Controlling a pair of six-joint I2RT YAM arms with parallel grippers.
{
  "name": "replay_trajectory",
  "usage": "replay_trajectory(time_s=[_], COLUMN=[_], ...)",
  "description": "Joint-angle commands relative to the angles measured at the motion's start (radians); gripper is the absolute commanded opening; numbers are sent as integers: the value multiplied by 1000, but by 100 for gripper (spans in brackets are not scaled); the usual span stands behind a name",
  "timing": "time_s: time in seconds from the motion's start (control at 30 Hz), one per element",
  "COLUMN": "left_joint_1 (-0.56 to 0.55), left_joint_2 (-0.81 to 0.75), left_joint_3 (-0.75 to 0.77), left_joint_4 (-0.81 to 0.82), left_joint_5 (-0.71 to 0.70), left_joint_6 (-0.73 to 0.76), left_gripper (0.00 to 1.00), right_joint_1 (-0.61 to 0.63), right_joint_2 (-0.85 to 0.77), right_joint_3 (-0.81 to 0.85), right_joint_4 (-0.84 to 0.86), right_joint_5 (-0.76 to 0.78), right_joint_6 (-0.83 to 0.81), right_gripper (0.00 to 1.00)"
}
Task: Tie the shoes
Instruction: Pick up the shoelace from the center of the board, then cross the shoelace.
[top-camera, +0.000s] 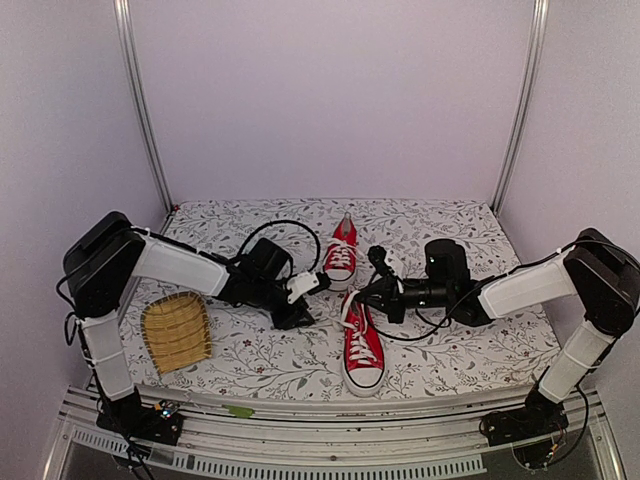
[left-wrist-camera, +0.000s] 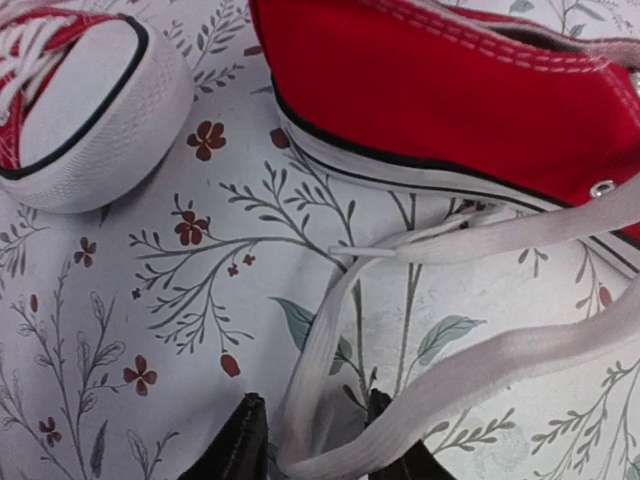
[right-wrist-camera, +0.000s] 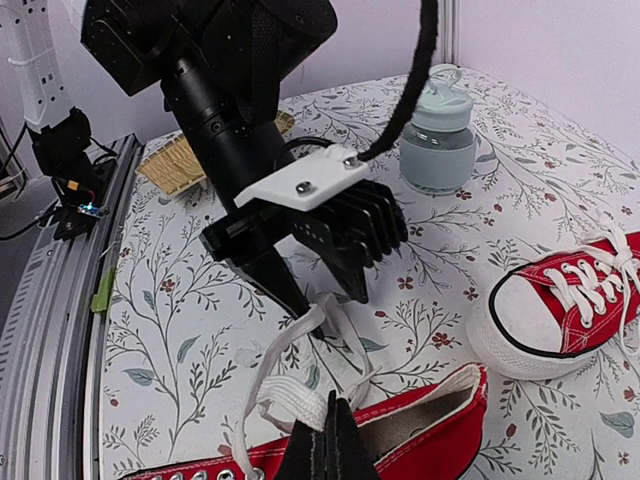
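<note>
Now | left pincer (left-wrist-camera: 315, 440) half-open astride lace (left-wrist-camera: 480, 365) | right pincer (right-wrist-camera: 325, 435) clamped on lace | shoes (top-camera: 362, 350) central on table (top-camera: 470, 350)

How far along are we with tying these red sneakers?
Done: nothing clearly; whether the far sneaker is tied is unclear. In hand: the white lace of the near sneaker lies loose, right pincer shut on a loop, left pincer open around a strand. Remaining: forming and tightening the knot.
</note>
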Motion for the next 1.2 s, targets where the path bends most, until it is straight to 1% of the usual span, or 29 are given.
replay_trajectory(time_s=[0.0,0.07,0.13,0.27,0.33,0.6,0.73,0.9,1.07,1.17], left_joint_1=[-23,-25,-35,-58,-60,-72,-96,-95,-109,-107], left_joint_2=[24,-1,-39,-112,-134,-193,-193,-162,-136,-114], left_joint_3=[20,7,-29,-109,-121,-164,-143,-137,-119,-115], left_joint_4=[15,58,142,380,451,659,679,669,665,652], left_joint_5=[-72,-72,-68,-108,-105,58,86,117,223,223], left_joint_6=[38,31,22,26,19,-25,-25,-62,-104,-112], left_gripper=[22,0,0,0,0,0,0,0,0,0], right_joint_1=[6,6,5,7,6,7,5,6,6,5], right_joint_2=[-24,-24,-24,-26,-27,-48,-54,-67,-74,-80], right_joint_3=[4,4,4,7,7,-18,-26,-33,-33,-40], right_joint_4=[-7,-9,-8,-8,-7,15,18,22,23,29], right_joint_5=[10,11,12,22,29,60,68,68,66,57], right_joint_6=[-13,-15,-14,-1,6,34,43,46,41,35], right_gripper=[1,1,1,1,1,1,1,1,1,1])
